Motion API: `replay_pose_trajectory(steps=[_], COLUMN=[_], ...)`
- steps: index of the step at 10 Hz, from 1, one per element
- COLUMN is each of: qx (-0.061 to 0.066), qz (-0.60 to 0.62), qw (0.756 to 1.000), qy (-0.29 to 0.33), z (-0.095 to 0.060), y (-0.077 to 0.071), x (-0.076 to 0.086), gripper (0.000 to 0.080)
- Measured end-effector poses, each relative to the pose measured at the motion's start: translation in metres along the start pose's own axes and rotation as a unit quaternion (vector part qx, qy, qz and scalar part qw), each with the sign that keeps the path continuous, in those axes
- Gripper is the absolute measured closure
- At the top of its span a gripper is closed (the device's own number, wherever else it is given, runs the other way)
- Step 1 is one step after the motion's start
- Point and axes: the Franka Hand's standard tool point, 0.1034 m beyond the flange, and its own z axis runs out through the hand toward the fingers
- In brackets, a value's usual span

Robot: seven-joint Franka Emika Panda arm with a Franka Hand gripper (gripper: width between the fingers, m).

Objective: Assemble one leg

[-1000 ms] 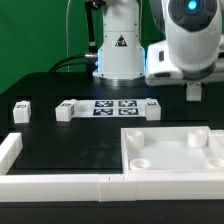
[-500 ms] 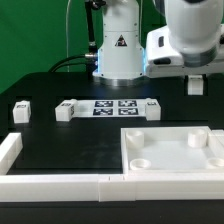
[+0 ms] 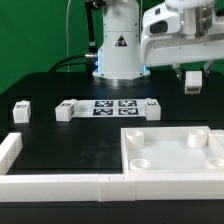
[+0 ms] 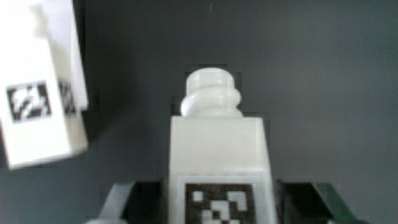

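Note:
My gripper (image 3: pixel 191 76) is at the upper part of the exterior view's right, high above the table, shut on one white leg (image 3: pixel 191 81) that hangs below it. In the wrist view the gripper (image 4: pixel 222 208) holds that leg (image 4: pixel 217 135) between its dark fingers, tag facing the camera and rounded peg end pointing away. Three more legs lie on the black table: one at the exterior view's left (image 3: pixel 21 110), one beside the marker board (image 3: pixel 66 110), one at its other end (image 3: pixel 152 108). The white square panel (image 3: pixel 175 158) with round sockets lies below the gripper, nearer the camera.
The marker board (image 3: pixel 113 107) lies in the middle of the table in front of the robot base (image 3: pixel 118 50). A white rail (image 3: pixel 60 184) runs along the front edge and turns up at the exterior view's left. A white tagged piece (image 4: pixel 45 95) shows beside the held leg in the wrist view.
The arm has risen a little with the leg in its grip, and the hand has turned, so the wrist housing now tilts differently. The parts on the table have not moved.

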Motion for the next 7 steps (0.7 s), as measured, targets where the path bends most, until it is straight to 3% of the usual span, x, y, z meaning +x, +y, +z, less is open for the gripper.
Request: replay_pose_trajectory(steps=[3,5,7], qx=[0.004,0.008,0.004], qz=[-0.015,-0.022,-0.038], qw=[0.99,0.981,0.982], qy=[0.137,0.194,0.187], z=[-0.028,-0.025,-0.024], y=[0.001,0.0,0.001], x=[0.034,0.03,0.034], gripper=[0.0512,0.0512,0.0512])
